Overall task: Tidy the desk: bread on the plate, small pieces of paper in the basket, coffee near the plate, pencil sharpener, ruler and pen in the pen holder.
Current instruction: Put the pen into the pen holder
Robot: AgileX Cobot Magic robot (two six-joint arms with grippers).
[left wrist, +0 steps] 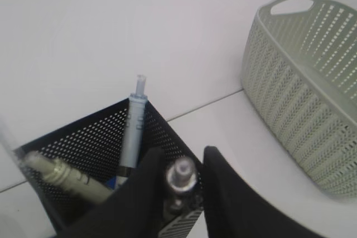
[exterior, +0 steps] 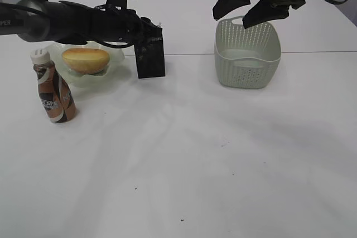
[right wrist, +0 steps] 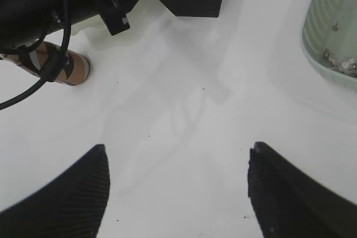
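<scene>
My left gripper (exterior: 152, 28) hangs over the black mesh pen holder (exterior: 149, 54). In the left wrist view its fingertips (left wrist: 181, 157) flank the metal end of a pen (left wrist: 181, 172) standing in the holder (left wrist: 83, 143), with a thin gap on the right side. A blue-grey pen (left wrist: 134, 121) and a beige one (left wrist: 61, 174) lean inside. A clear strip at the left edge may be the ruler (left wrist: 6, 135). The pencil sharpener is hidden. The bread (exterior: 85, 59) lies on the green plate (exterior: 115, 66), with the coffee (exterior: 53, 90) beside it. My right gripper (exterior: 230, 22) is open above the basket (exterior: 248, 54).
Small pieces of paper (right wrist: 340, 65) lie in the basket's (right wrist: 329, 32) bottom. The left arm stretches across the back left of the desk (exterior: 184, 154) above the plate. In the right wrist view the coffee bottle (right wrist: 61, 65) stands under that arm, and the right gripper (right wrist: 177, 154) holds nothing.
</scene>
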